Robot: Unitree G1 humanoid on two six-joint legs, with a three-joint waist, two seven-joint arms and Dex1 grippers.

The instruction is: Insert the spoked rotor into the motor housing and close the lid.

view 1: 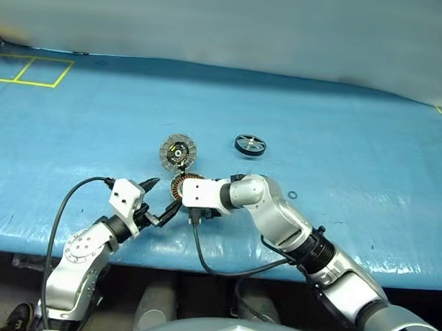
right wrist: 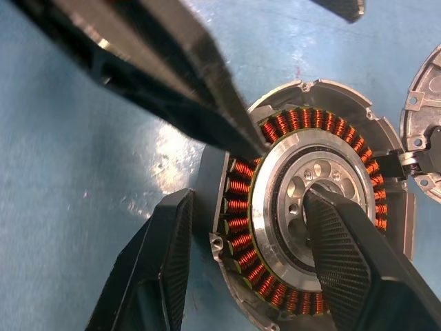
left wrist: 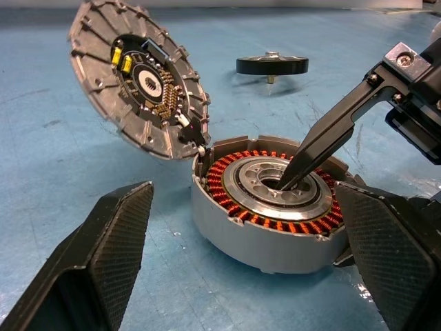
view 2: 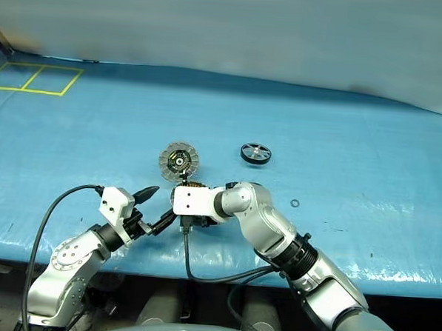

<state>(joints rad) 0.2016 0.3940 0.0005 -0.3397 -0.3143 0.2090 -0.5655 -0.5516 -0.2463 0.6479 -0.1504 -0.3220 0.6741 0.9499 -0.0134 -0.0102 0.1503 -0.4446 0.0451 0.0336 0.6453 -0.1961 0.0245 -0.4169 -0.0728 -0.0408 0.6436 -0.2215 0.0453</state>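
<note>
Right now my right gripper (right wrist: 248,262) straddles the near wall of the motor housing (left wrist: 269,227), one finger dipped into the central hub, the other outside the casing. The jaws stand partly open, and I cannot tell whether they pinch the wall or merely bracket it. My left gripper (left wrist: 241,262) waits just beside the housing on the side away from the right arm, jaws spread wide, holding nothing, with one finger (right wrist: 158,76) reaching over the housing's rim.

Outward from the housing: its ring of copper windings (right wrist: 241,207) lies exposed, the seat inside empty. The lid (view 1: 178,152) stands tilted open on its hinge at the housing's far edge, segmented inner face toward me. The spoked rotor (view 1: 250,144) rests on the blue table cover (view 1: 343,105), well apart from the housing, beyond it and toward my right arm's side, untouched. A small dark ring (view 1: 292,194) lies well away from the housing, on the same side.

By my reading, nothing of the task is done: the rotor must still be fetched and seated, then the lid swung shut.

From the head views the right wrist covers most of the housing, so contact there is hard to judge. The hinge itself is partly hidden behind the lid's edge.
</note>
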